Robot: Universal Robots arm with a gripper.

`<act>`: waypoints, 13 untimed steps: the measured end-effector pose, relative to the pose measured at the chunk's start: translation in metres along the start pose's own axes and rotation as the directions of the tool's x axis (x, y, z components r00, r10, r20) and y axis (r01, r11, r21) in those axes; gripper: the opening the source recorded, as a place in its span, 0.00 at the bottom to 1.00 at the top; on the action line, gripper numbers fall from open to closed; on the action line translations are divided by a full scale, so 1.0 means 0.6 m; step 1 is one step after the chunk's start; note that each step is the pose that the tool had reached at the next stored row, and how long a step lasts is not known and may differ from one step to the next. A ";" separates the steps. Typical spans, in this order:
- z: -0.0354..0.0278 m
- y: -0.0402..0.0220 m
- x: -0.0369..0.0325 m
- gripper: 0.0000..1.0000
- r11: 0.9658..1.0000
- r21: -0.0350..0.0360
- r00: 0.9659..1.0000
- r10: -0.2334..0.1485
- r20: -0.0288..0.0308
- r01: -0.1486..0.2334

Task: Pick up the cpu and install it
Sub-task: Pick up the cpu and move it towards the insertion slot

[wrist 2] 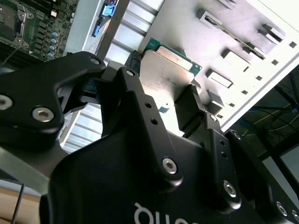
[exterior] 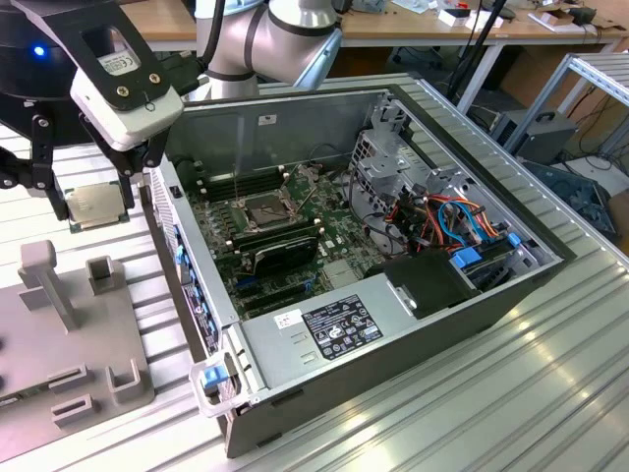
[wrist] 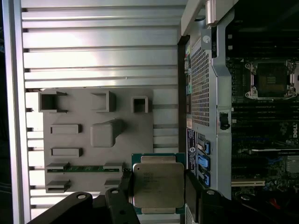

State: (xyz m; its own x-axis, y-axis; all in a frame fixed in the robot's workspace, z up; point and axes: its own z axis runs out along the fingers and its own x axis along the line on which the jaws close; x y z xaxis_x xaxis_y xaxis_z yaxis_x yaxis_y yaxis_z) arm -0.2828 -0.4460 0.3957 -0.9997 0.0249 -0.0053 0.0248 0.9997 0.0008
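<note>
The cpu (exterior: 95, 205) is a thin square chip with a dull silver top and a green edge, held in the air above the ribbed table at the exterior view's left, outside the computer case. My gripper (exterior: 84, 202) is shut on it, with a black finger on each of two opposite sides. Both wrist views show the cpu (wrist: 158, 184) (wrist 2: 167, 74) clamped between the black fingers (wrist: 192, 189). The open socket (exterior: 265, 208), a metal frame with a dark centre, lies on the motherboard inside the case, to the exterior view's right of the gripper. The socket (wrist: 271, 78) also shows in the first wrist view.
The open computer case (exterior: 295, 339) stands mid-table, with its side wall (exterior: 172, 211) close beside the gripper. A grey fixture plate (exterior: 69, 339) with raised blocks and slots lies below the gripper. A drive cage (exterior: 393, 167) and coloured cables (exterior: 462, 221) fill the case's far side.
</note>
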 end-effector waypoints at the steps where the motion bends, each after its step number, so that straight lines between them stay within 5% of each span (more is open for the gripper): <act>1: 0.000 0.000 0.000 0.54 1.000 0.000 1.000 0.000 0.000 0.000; 13: 0.000 0.001 -0.024 0.54 1.000 0.000 1.000 0.000 0.000 0.000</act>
State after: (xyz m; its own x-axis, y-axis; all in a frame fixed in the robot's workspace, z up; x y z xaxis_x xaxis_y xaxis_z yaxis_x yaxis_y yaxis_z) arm -0.2682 -0.4460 0.3957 -0.9997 0.0248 -0.0053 0.0248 0.9997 0.0008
